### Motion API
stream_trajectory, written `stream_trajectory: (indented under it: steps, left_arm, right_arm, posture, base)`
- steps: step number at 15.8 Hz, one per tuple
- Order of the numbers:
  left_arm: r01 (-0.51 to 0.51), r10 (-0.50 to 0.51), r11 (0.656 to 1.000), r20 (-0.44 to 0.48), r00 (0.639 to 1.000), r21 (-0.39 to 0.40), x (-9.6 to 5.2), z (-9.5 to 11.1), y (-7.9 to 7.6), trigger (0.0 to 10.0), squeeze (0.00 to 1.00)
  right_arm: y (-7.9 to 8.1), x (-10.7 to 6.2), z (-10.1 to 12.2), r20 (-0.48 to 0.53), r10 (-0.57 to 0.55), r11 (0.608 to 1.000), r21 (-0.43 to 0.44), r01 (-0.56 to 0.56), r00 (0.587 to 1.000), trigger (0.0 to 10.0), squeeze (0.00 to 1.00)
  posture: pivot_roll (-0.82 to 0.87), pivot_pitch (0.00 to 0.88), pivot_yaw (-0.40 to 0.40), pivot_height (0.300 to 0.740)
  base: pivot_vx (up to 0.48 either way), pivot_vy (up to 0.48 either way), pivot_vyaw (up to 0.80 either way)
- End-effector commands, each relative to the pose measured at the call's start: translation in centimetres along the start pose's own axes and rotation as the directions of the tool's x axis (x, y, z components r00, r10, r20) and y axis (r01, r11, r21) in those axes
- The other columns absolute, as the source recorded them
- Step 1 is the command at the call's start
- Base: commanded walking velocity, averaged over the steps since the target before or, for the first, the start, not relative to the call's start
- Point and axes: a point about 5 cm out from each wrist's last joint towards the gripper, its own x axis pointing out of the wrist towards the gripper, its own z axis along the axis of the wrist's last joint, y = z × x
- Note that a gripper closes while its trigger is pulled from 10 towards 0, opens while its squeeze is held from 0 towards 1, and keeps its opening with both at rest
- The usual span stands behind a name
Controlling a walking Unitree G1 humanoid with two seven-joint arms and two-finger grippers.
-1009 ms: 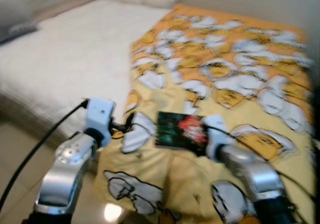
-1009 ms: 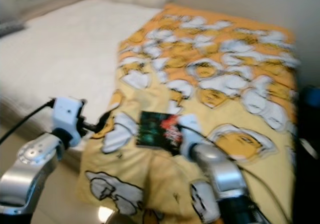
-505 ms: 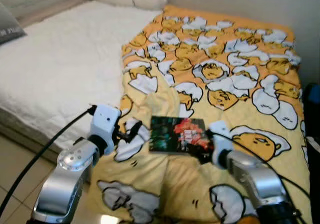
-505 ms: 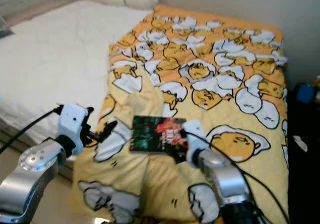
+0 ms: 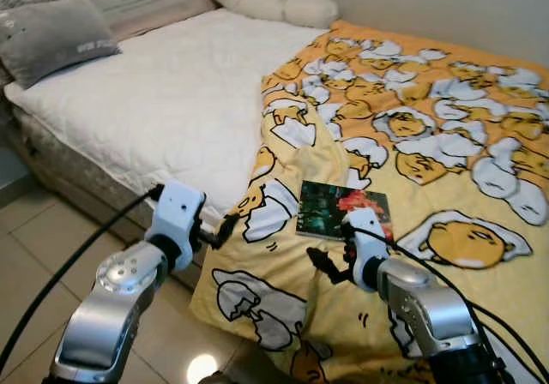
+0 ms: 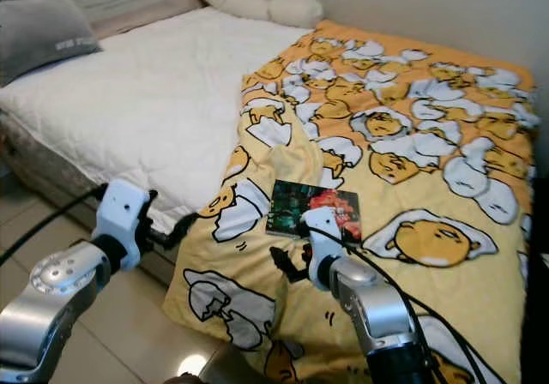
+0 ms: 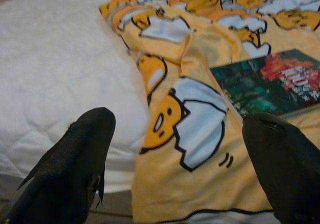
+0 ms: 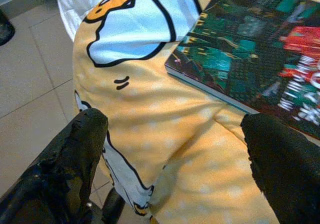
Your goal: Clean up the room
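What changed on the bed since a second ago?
The right pincer drew back off the book's corner toward the robot. It now hangs open just short of the book's near edge. The camera moved too, so the whole view shifted. The book still lies flat on the yellow blanket, and the left pincer stays open by the blanket's edge.

Both silver arms reach forward over the near edge of the bed [image 5: 129, 118]. Left gripper [image 5: 225, 226] at the bed's edge, fingers [image 7: 80, 159] spread wide. Right gripper [image 5: 324, 264] above the blanket by the book's near edge, fingers [image 8: 75, 159] also apart, holding nothing.
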Motion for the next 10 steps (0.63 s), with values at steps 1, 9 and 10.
stream_trajectory:
  steps: [1,9,10]
  left_arm:
    - [-0.024,0.024,1.0,-0.006,1.0,0.005,0.18,0.03,0.28,10.0,0.0]
    - [-0.072,0.073,0.997,0.035,0.997,-0.028,0.74,0.52,0.78,10.0,0.0]
    - [-0.071,0.072,0.997,0.035,0.997,-0.03,0.77,0.5,0.74,10.0,0.0]
  right_arm:
    - [-0.46,-0.18,0.67,0.017,-0.015,1.0,0.004,0.015,1.0,10.0,0.0]
    - [-0.94,-0.15,1.31,0.063,-0.092,0.996,0.022,0.09,0.994,10.0,0.0]
    - [-0.88,-0.01,1.54,0.072,-0.094,0.995,0.023,0.092,0.993,10.0,0.0]
  posture:
    - [-0.04,0.0,0.013,0.74]
    - [-0.05,0.0,0.004,0.74]
    - [-0.04,0.0,0.004,0.74]
  base:
    - [0.0,0.0,0.0]
    - [0.098,0.0,-0.06]
    - [0.266,0.0,0.0]
